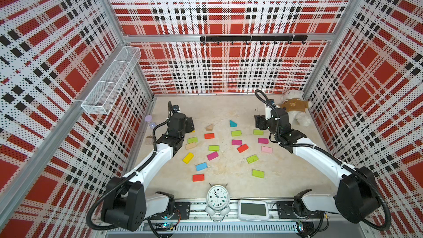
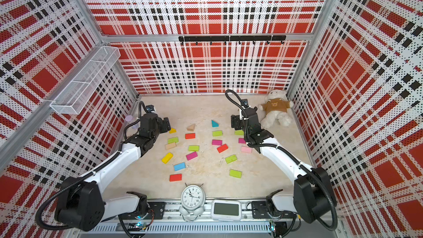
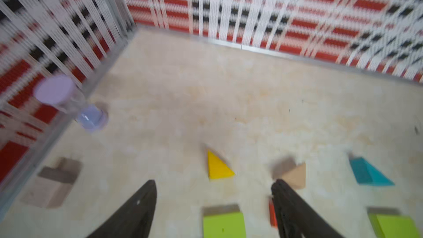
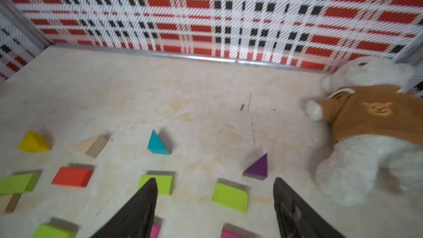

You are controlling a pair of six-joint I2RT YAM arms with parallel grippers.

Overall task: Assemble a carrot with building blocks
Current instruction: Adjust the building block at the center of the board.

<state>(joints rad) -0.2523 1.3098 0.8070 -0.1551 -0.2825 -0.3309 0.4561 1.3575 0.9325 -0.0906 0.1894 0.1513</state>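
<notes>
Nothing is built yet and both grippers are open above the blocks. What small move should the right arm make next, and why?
Probably lower the right gripper a little forward and down onto the lime block. In the right wrist view it lies flat just ahead of the open jaws, nothing touches it, and the gripper holds nothing. Lime would suit the carrot's leaves.

You see the building blocks (image 1: 212, 155) scattered over the bench (image 1: 286, 186) middle, a teddy bear (image 1: 295, 109) in the far right corner, an alarm clock (image 1: 217, 196) at the near edge.
</notes>
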